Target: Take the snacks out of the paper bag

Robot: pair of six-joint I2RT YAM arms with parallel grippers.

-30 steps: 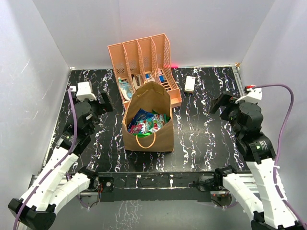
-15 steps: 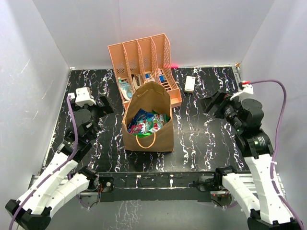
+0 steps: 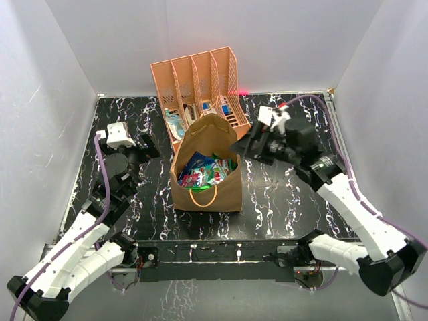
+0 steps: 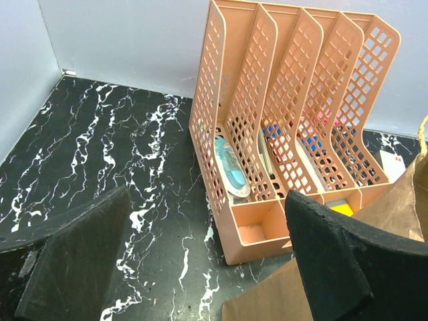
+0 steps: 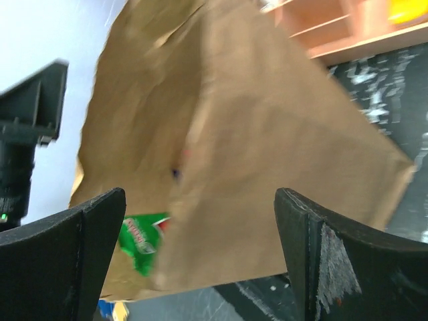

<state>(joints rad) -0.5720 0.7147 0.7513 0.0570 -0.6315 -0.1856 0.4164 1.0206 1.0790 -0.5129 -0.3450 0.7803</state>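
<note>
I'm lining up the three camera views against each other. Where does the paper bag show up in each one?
Top view: the paper bag stands mid-picture, just in front of the orange rack.
Left wrist view: only a part of the paper bag shows, at the lower right, beside the orange rack.
Right wrist view: the paper bag fills the middle, blurred.
Shared landmark: the orange rack, in the right wrist view at the top right.

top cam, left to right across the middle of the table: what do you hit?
left gripper → paper bag → right gripper, at the bag's upper right edge. The orange rack is left out: it stands behind the bag and spans about the same width.
</note>
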